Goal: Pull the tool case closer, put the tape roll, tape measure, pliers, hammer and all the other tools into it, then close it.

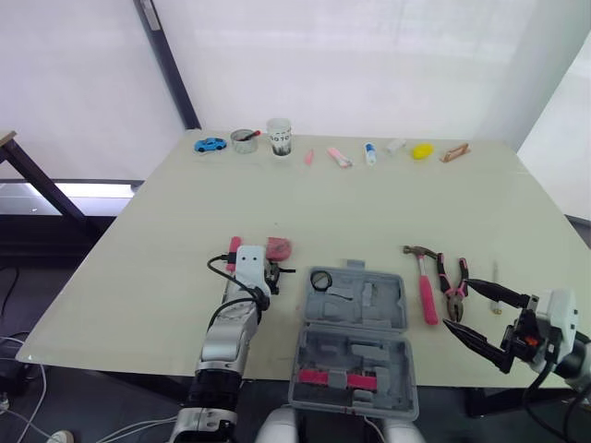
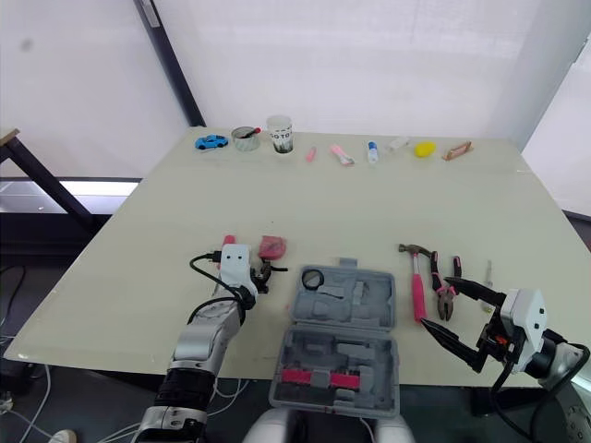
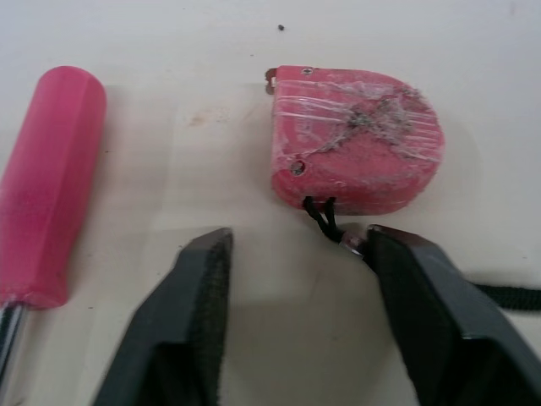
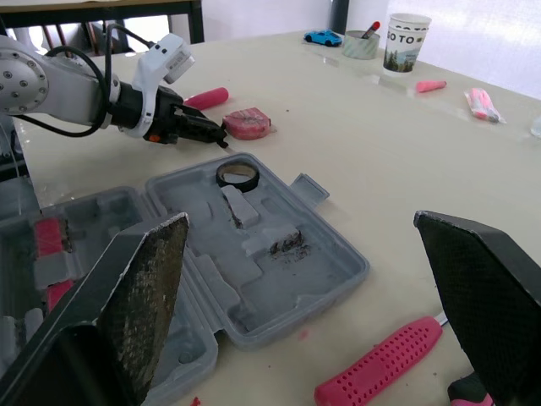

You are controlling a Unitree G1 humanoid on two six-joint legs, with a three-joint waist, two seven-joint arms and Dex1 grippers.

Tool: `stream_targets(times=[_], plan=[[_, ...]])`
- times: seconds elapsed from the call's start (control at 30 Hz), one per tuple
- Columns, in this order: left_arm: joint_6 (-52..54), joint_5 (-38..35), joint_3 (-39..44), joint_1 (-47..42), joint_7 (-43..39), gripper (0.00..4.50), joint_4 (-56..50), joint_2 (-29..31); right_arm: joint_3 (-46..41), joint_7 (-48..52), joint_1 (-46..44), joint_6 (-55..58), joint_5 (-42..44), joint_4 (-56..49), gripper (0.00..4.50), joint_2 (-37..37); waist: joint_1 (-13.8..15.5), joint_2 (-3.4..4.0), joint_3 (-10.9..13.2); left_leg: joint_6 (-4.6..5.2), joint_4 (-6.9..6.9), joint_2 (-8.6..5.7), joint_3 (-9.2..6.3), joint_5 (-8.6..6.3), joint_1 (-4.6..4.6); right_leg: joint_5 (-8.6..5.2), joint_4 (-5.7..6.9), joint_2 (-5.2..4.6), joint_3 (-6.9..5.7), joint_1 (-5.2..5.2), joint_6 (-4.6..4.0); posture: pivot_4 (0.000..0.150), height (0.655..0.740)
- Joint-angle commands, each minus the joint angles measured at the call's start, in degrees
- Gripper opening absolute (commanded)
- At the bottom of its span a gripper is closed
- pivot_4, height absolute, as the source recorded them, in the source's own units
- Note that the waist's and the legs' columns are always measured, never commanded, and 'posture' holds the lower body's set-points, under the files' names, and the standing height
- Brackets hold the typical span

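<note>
Tool case (image 1: 355,341) plain grey, pink strip (image 1: 334,377) inside. Tape roll (image 1: 320,280) black. Tape measure (image 3: 355,139) pink-red, whitish scuff lines across face (its cord black). Screwdriver (image 3: 46,186) handle solid pink. Hammer (image 4: 380,368) handle pink, dotted grip pattern. Pliers (image 1: 452,286) handles pink and black. Table (image 1: 369,203) pale cream. Toy car (image 1: 210,144) blue. Paper cup (image 1: 279,137) white, dark printed band.

Beige table (image 1: 369,198) bears tool case (image 1: 391,308), hammer (image 1: 428,295), pliers (image 1: 453,284), tape measure (image 1: 280,247).
</note>
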Motion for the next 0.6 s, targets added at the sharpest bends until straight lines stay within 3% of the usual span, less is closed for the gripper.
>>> stream_targets(times=[0.03,0.6], plan=[[0.7,0.7,-0.4,0.0,0.1,2.18,0.5,0.1,-0.3,-0.6,-0.2,-0.4,0.3,-1.8,4.50,0.0,0.0,0.01,0.0,0.00,0.00,0.00,0.00,0.00,0.00,0.00,0.00,0.00,0.00,0.00,0.00,0.150,0.7400],[-0.7,0.2,-1.9,-1.8,-5.4,2.18,0.5,0.9,0.5,-2.3,-0.5,0.2,0.4,-2.9,4.50,-0.1,0.0,0.00,0.0,0.00,0.00,0.00,0.01,0.00,-0.01,0.00,-0.01,0.00,0.00,0.00,0.00,0.150,0.7400]])
